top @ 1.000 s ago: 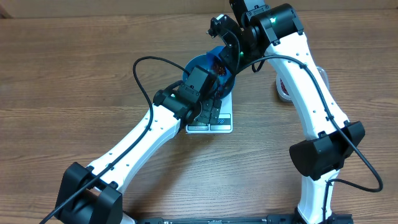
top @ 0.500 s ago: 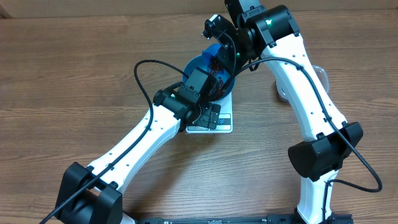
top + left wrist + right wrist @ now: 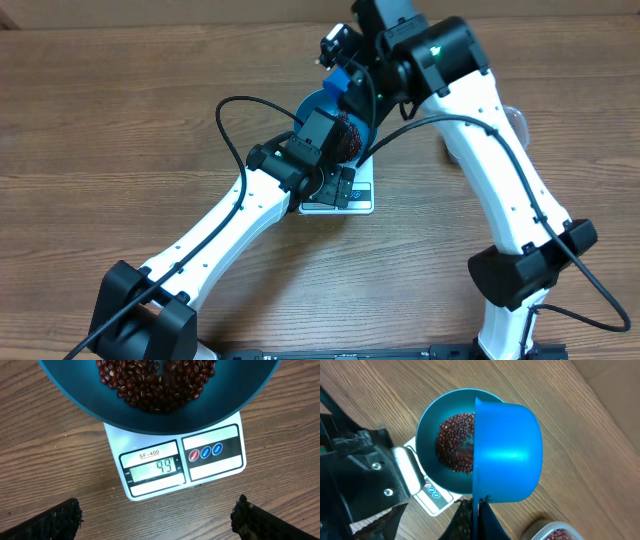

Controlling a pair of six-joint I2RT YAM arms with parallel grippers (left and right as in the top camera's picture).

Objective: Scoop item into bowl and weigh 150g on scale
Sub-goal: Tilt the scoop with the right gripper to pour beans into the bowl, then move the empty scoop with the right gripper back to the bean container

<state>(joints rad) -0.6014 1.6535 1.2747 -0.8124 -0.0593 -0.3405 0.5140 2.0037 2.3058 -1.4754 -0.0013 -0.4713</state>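
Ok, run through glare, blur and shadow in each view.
Left wrist: scale display sharp, digits legible. Right wrist: bright sheen on the scoop, beans in the bowl crisp. Overhead: even light, the arms hide most of the bowl.

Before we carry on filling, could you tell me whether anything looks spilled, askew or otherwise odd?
Nothing stands out. The bowl sits on the scale, the beans lie inside it, and no stray beans show on the table. The scoop, in the right gripper, hangs above the bowl's rim.
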